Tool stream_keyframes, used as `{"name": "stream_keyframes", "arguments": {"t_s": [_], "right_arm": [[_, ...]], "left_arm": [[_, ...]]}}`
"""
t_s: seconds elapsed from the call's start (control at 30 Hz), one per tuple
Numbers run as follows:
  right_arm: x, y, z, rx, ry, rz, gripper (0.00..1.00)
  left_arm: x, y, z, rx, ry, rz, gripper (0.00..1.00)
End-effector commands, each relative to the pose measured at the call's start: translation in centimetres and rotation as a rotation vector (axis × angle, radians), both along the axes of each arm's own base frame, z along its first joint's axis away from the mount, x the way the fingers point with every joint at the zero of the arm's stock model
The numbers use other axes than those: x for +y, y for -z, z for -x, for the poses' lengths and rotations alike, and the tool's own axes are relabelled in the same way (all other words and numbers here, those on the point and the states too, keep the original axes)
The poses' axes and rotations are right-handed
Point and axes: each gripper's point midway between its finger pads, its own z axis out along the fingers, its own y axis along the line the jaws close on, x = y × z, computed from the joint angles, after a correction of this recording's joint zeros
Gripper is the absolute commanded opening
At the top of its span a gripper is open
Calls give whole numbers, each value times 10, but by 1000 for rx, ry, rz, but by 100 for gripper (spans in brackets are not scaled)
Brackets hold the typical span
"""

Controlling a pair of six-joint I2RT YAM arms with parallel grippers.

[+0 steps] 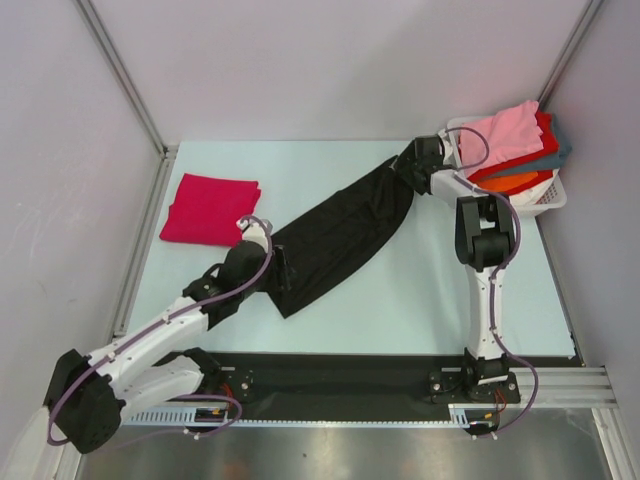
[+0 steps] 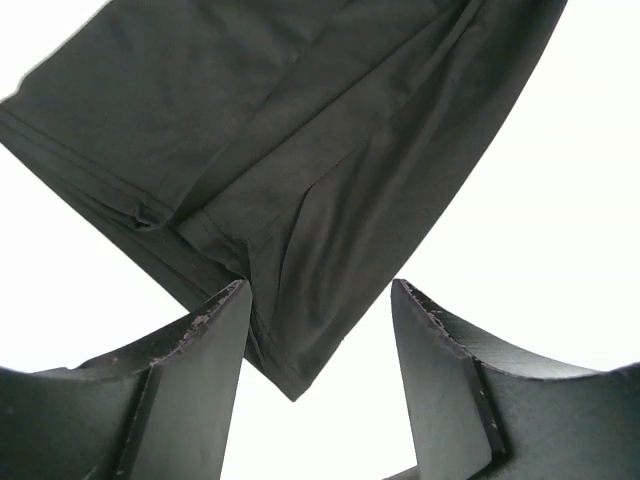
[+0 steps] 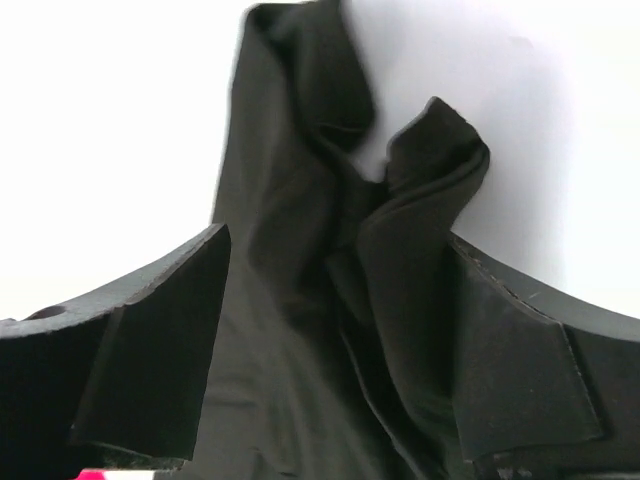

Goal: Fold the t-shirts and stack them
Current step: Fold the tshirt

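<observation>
1. Black cloth: the black shirt (image 1: 340, 235) lies on the desk (image 1: 430, 290) as a long slanted strip. One end is just beside the basket (image 1: 548, 203), and the other is well away from it, toward my left arm.
2. My right fingers (image 3: 338, 240) are spread wide over the end next to the basket. Bunched cloth lies loose between them, and I don't see it pinched.
3. My left fingers (image 2: 320, 300) are also apart at the end far from the basket. A hemmed corner lies on the desk below them and touches neither finger, so nothing is gripped there.
4. The step, as I judge it, is spreading this shirt flat before folding. To do that well I should take one clean layer at each end, at the hem rather than the rumpled heap, and pull the two ends evenly apart so the twist opens out.
5. A folded red shirt (image 1: 208, 208) rests on the side of the desk opposite the basket, just beside my left wrist, so a wide sweep could drag it.
6. The basket holds more shirts, with a pink one (image 1: 505, 135) on top. My right wrist is nearly against its rim and could snag or nudge it.
</observation>
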Motion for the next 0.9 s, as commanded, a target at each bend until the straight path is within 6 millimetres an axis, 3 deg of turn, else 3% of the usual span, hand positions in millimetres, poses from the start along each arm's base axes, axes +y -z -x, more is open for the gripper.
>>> {"name": "stream_keyframes", "arguments": {"t_s": [0.0,0.2,0.27,0.3,0.33,0.47,0.5,0.57,0.87], "right_arm": [[-29,1,20,92,0,65,83],[-53,-4,56,125,0,100,84],[-57,-6,65,122,5,116,84],[-60,4,78,151,7,123,84],[-62,-5,81,136,11,127,84],[-64,-3,98,148,0,112,84],[-65,5,108,167,1,109,84],[-61,-4,107,124,-9,89,84],[-47,9,97,114,-62,24,78]], "left_arm": [[10,-11,2,-53,-33,-31,64],[5,9,10,10,-12,-81,64],[3,16,11,20,-2,-113,64],[0,23,13,30,8,-144,64],[-1,26,14,34,14,-160,64],[-12,35,22,30,77,-215,63],[-15,34,22,17,100,-228,63],[-25,38,28,17,149,-258,61],[-39,67,32,67,255,-416,56]]}}
